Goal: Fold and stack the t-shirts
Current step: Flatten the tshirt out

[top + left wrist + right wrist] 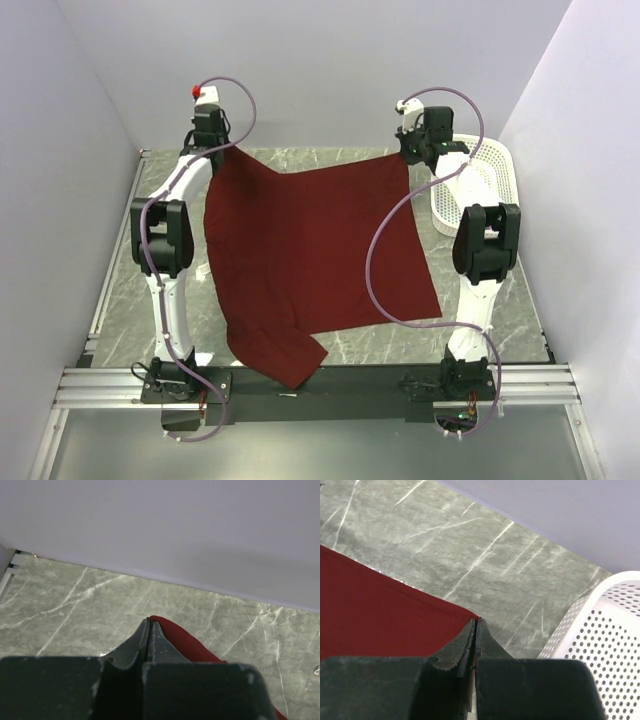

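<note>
A dark red t-shirt (310,255) is stretched over the middle of the table, its far edge lifted between the two arms and its near part trailing over the front edge. My left gripper (222,148) is shut on the shirt's far left corner; in the left wrist view the gripper (149,621) pinches red cloth (182,641) at its tips. My right gripper (408,150) is shut on the far right corner; in the right wrist view the gripper (475,621) holds the hemmed edge of the shirt (380,610).
A white perforated basket (478,185) stands at the far right of the grey marble table (120,290); it also shows in the right wrist view (600,640). White walls close in the back and both sides. A metal rail (320,385) runs along the front.
</note>
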